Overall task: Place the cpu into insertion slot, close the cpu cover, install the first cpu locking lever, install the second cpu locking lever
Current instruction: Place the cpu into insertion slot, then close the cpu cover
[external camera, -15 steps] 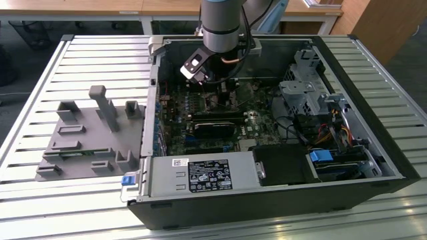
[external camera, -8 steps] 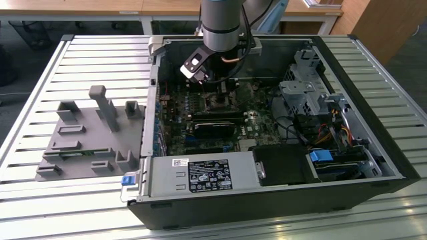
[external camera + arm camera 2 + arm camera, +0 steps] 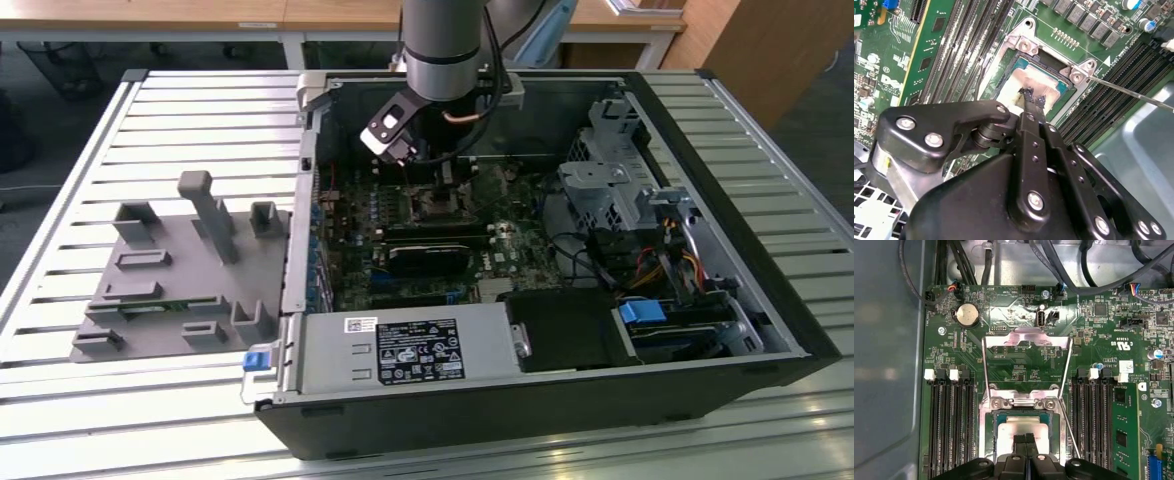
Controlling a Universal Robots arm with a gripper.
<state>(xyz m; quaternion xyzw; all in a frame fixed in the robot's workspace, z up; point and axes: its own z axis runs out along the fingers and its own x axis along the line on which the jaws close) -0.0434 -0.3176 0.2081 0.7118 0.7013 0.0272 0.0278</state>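
Where the arm (image 3: 441, 30) reaches: into open PC case (image 3: 561, 420), right over socket (image 3: 985, 435).
Gripper (image 3: 1026, 439): fingers pressed together, nothing btwn them; tips at chip's face, can't tell if touching.
Chip (image 3: 1006, 432): lies flat inside socket, silver face up w/ pale smears.
Cover (image 3: 1026, 338): swung open, off socket, hinged at socket's edge; board shows thru its cut-out.
Memory slots (image 3: 949, 425): long black rows either side of socket.
Lever (image 3: 1129, 92): thin rod sticking out from socket corner over memory slots, not clipped down.
Coin battery (image 3: 966, 315): beyond cover, well apart from socket.
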